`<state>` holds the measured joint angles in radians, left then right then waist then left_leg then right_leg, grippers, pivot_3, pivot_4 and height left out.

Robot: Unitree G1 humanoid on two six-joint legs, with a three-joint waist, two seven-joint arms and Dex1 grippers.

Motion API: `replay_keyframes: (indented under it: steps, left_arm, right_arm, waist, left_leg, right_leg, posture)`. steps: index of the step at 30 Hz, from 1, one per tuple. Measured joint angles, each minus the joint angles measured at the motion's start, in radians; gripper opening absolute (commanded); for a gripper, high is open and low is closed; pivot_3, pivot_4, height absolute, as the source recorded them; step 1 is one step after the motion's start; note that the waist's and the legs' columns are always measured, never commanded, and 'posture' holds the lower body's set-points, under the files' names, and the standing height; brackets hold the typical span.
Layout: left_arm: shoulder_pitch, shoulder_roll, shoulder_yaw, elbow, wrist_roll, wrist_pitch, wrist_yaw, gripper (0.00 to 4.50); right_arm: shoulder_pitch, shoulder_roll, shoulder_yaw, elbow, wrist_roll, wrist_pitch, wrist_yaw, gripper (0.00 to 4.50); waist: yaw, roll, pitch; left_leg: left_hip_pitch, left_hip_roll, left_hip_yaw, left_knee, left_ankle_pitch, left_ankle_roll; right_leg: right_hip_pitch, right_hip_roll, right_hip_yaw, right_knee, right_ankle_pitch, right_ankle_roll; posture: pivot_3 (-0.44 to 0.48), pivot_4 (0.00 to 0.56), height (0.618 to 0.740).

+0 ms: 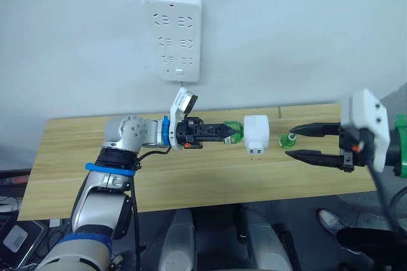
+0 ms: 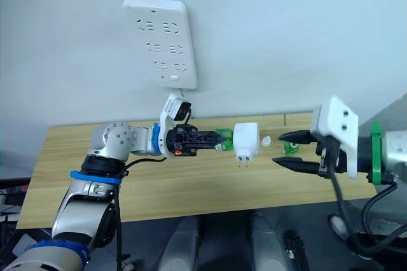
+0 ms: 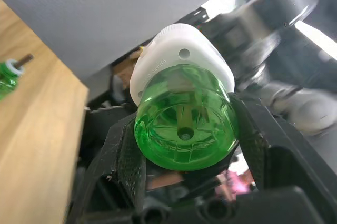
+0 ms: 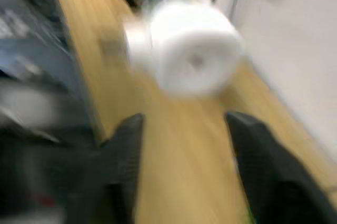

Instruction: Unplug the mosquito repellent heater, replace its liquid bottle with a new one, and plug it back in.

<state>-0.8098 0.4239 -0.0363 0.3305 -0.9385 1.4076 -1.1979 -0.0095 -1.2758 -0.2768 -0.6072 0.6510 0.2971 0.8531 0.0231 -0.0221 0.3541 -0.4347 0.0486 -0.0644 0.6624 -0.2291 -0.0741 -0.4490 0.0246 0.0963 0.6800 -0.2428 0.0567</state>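
The white power strip [image 1: 172, 34] hangs on the far wall with none of its sockets filled, so the unplugging looks done. Below it runs the wooden worktop [image 1: 76, 156], and above its middle the mosquito repellent heater [image 1: 256, 135] is held in the air, its two plug prongs pointing down and a green bottle [image 3: 184, 124] seated in its left end. A second green bottle [image 1: 287, 140] stands on the worktop just right of the heater, uncapped, with a small white cap [image 2: 266, 140] lying beside it. Which of the two is the fresh one I cannot say from here; if the seated bottle is the new one, the swap is about made and only the plugging back in is left, otherwise the exchange is only half way.

The left claw [image 1: 224, 133] reaches in from the left and is clenched on the green bottle at the heater's left end; its wrist view shows the black fingers [image 3: 126, 161] pressing either side of the bottle's round base, so the heater hangs by the bottle alone.

The right claw [image 1: 300, 142] comes in from the right, spread wide and holding nothing, its fingertips pointing at the heater with the loose bottle standing between or just behind them.
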Motion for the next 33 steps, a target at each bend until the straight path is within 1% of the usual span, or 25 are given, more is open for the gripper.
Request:
replay_keyframes:
  steps: [2,3,6,8,13,15,18,21,23,26,29,32,33]
  left_arm:
    - [-0.012,-0.008,0.013,0.015,-0.007,0.052,0.015,2.28]
    - [-0.017,-0.017,0.025,0.019,-0.014,0.086,0.028,2.28]
    - [-0.022,-0.036,0.034,0.010,-0.038,0.150,0.050,2.28]
    - [-0.027,-0.041,0.047,0.010,-0.042,0.168,0.066,2.28]
    - [-0.034,-0.059,0.078,0.012,-0.042,0.180,0.098,2.28]
    - [-0.035,-0.069,0.083,0.011,-0.043,0.182,0.106,2.28]
    - [-0.034,-0.073,0.084,0.011,-0.044,0.185,0.111,2.28]
    - [-0.034,-0.074,0.084,0.001,-0.046,0.199,0.119,2.28]
    - [-0.034,-0.075,0.084,-0.007,-0.050,0.200,0.119,2.28]
    - [-0.033,-0.076,0.084,-0.007,-0.052,0.201,0.123,2.28]
    - [-0.026,-0.076,0.084,-0.011,-0.057,0.200,0.124,2.28]
    - [-0.017,-0.073,0.085,-0.027,-0.062,0.199,0.124,2.28]
    - [-0.010,-0.073,0.086,-0.035,-0.063,0.198,0.124,2.63]
  right_arm:
    - [-0.003,0.059,0.030,0.073,-0.210,-0.252,0.037,4.32]
    - [-0.030,0.113,0.055,0.120,-0.306,-0.405,0.042,4.49]
    - [-0.098,0.237,0.113,0.224,-0.453,-0.702,0.040,4.49]
    - [-0.117,0.262,0.134,0.253,-0.493,-0.810,0.048,4.49]
    - [-0.194,0.323,0.196,0.280,-0.561,-0.932,0.046,4.49]
    - [-0.228,0.337,0.224,0.285,-0.588,-0.944,0.040,4.49]
    - [-0.242,0.342,0.236,0.288,-0.600,-0.945,0.040,4.49]
    - [-0.289,0.369,0.271,0.292,-0.659,-0.949,0.029,4.49]
    - [-0.295,0.377,0.285,0.293,-0.682,-0.954,0.025,4.49]
    - [-0.299,0.388,0.310,0.301,-0.711,-0.964,0.017,3.90]
    - [-0.314,0.389,0.310,0.301,-0.708,-0.965,0.011,2.95]
    - [-0.314,0.389,0.310,0.301,-0.709,-0.972,0.010,2.97]
    - [-0.314,0.389,0.311,0.301,-0.709,-0.976,0.010,2.97]
  waist:
    - [-0.005,0.000,0.000]
    - [-0.010,-0.001,0.000]
    - [-0.023,-0.001,0.000]
    - [-0.025,-0.001,0.000]
    - [-0.025,-0.001,0.000]
    - [-0.024,-0.001,0.000]
    - [-0.024,-0.001,0.000]
    - [-0.024,-0.001,0.000]
    - [-0.024,-0.001,0.000]
    - [-0.024,-0.001,0.000]
    - [-0.024,-0.001,0.000]
    - [-0.024,-0.001,0.000]
    - [-0.024,-0.001,0.000]
  left_leg:
    - [0.000,-0.002,0.001,0.001,0.000,0.000]
    - [0.001,-0.002,0.001,0.001,0.000,0.000]
    - [0.002,-0.003,0.000,0.001,0.002,-0.002]
    - [0.002,-0.003,0.000,0.001,0.002,-0.003]
    - [0.004,-0.004,-0.002,0.001,0.003,-0.004]
    - [0.004,-0.005,-0.003,0.001,0.003,-0.005]
    - [0.004,-0.006,-0.004,0.001,0.004,-0.005]
    - [0.004,-0.006,-0.004,0.001,0.005,-0.007]
    - [0.004,-0.006,-0.005,0.001,0.005,-0.008]
    - [0.004,-0.007,-0.006,0.001,0.006,-0.009]
    - [0.004,-0.007,-0.006,0.001,0.006,-0.010]
    - [0.004,-0.007,-0.007,0.001,0.007,-0.010]
    - [0.004,-0.007,-0.007,0.001,0.007,-0.010]
  right_leg:
    - [0.000,-0.003,0.001,0.001,0.000,0.001]
    - [0.002,-0.003,0.000,0.000,0.000,0.001]
    - [0.003,-0.005,0.000,0.002,0.000,0.001]
    - [0.004,-0.005,0.000,0.002,0.002,-0.001]
    - [0.006,-0.006,-0.002,0.003,0.002,-0.002]
    - [0.007,-0.007,-0.003,0.003,0.003,-0.002]
    - [0.007,-0.008,-0.003,0.003,0.003,-0.003]
    - [0.007,-0.008,-0.004,0.003,0.003,-0.003]
    - [0.007,-0.008,-0.005,0.003,0.003,-0.003]
    - [0.008,-0.009,-0.006,0.003,0.003,-0.004]
    - [0.008,-0.009,-0.006,0.003,0.003,-0.004]
    - [0.008,-0.009,-0.007,0.003,0.003,-0.004]
    - [0.008,-0.009,-0.007,0.003,0.003,-0.004]
  posture:
    - [0.108,0.315,0.740]
    - [0.108,0.315,0.740]
    - [0.118,0.319,0.740]
    - [0.120,0.319,0.740]
    - [0.124,0.319,0.740]
    - [0.123,0.318,0.740]
    - [0.120,0.316,0.740]
    - [0.118,0.312,0.740]
    - [0.118,0.312,0.740]
    - [0.120,0.309,0.740]
    - [0.120,0.305,0.740]
    - [0.125,0.297,0.740]
    - [0.125,0.297,0.740]
